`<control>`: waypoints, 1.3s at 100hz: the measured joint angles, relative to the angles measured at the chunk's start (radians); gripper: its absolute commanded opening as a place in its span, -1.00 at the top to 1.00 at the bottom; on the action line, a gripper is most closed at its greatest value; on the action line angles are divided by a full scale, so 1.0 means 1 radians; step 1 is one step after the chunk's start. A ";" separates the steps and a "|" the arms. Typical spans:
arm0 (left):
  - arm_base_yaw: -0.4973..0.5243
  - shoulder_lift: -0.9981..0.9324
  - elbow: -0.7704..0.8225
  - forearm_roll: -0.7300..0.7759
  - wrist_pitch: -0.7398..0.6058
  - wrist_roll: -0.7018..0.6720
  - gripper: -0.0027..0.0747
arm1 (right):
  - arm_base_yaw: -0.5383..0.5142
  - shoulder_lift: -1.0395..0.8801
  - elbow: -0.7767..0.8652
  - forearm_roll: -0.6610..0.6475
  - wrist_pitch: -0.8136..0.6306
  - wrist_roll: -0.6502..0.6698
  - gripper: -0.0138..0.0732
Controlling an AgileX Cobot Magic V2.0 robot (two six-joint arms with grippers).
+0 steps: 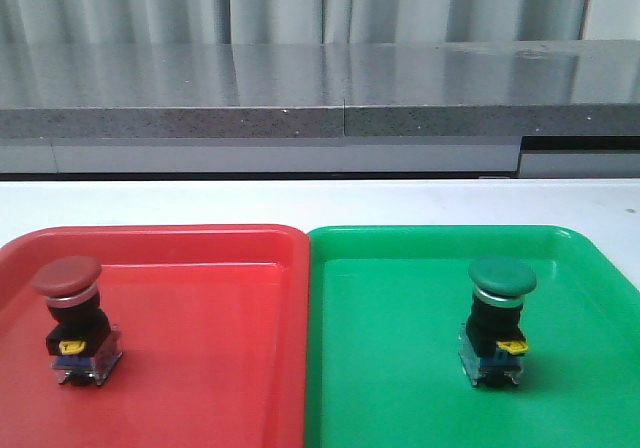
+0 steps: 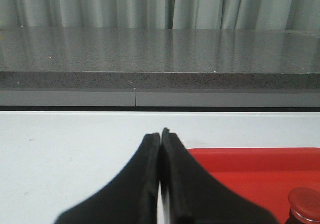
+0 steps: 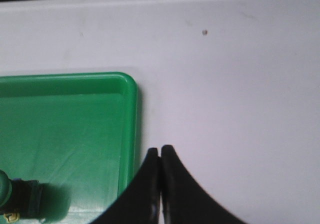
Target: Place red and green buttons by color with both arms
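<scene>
**Sorting Status: Buttons Seated in Matching Trays**

Standing upright in the red tray [image 1: 200, 298], toward its left side, is the red button [image 1: 70, 313]. The green button [image 1: 498, 318] stands upright in the green tray [image 1: 400, 308], right of that tray's centre. Both trays rest side by side on the white desk [image 1: 320, 200], rims touching or nearly so.

Each button has a domed matte cap, a bright metal ring, a blocky black body, a small yellow tab and a clear base with blue inside. Judged from shape, each unit is light, rigid and top-heavy. The cap looks smooth and likely slippery; grip the flat-sided black body below the ring instead.

The trays are glossy moulded plastic with rounded raised rims.

The left hand [image 2: 161, 134] is closed and empty, just outside the red tray. The right hand [image 3: 160, 150] is likewise closed and empty, beside the green tray's rim.
</scene>
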 measured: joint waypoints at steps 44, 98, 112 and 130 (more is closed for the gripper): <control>0.000 0.000 0.000 0.000 0.000 0.000 0.98 | 0.000 -0.324 0.199 0.014 -0.193 -0.002 0.83; 0.000 0.000 0.000 0.000 -0.002 0.000 0.98 | -0.113 -0.758 0.424 0.026 -0.254 -0.030 0.83; 0.000 0.000 0.000 0.000 -0.002 0.000 0.98 | -0.113 -0.762 0.496 0.033 -0.269 -0.031 0.83; 0.000 0.000 0.000 0.000 -0.002 0.000 0.98 | -0.113 -0.762 0.533 0.050 -0.306 -0.033 0.83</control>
